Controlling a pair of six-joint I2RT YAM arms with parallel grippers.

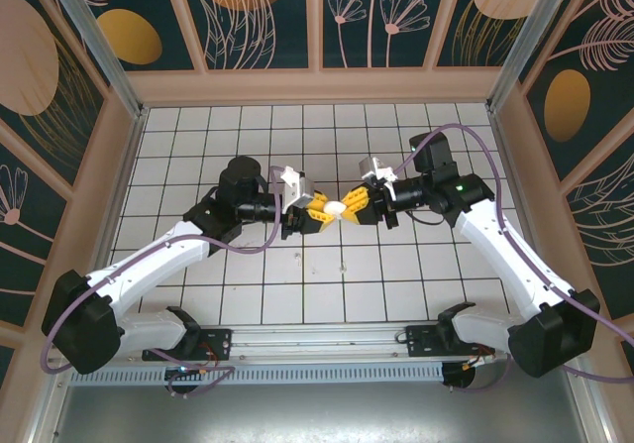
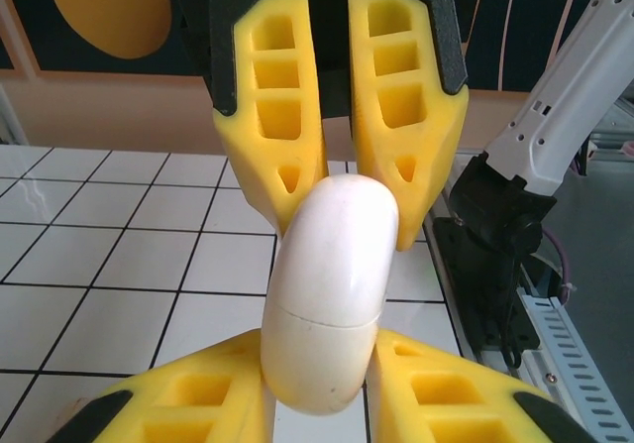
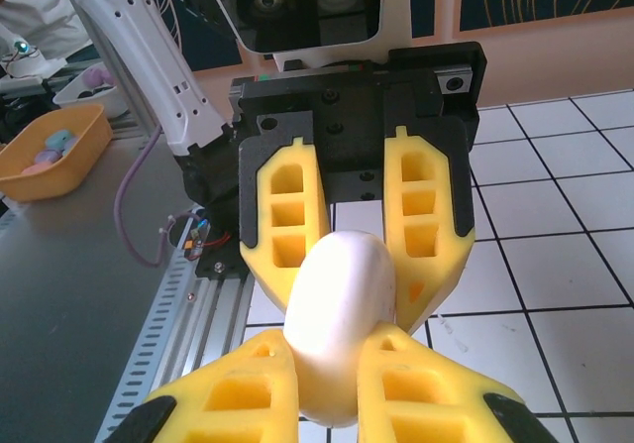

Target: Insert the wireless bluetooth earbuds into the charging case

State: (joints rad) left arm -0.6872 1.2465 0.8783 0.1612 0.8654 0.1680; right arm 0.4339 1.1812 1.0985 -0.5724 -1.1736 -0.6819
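Charging case (image 1: 337, 207), lid closed, hangs above the table (image 1: 248, 289), clamped by both left end effector (image 1: 320, 209) and right end effector (image 1: 356, 208).

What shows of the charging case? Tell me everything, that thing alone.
The charging case is a glossy, cream-white, rounded shell that looks like plastic. It is shut, with a thin seam running across it. It is held above the tiled table, touching neither tile nor anything else but the fingers: the left gripper clamps one end, the right gripper the other.
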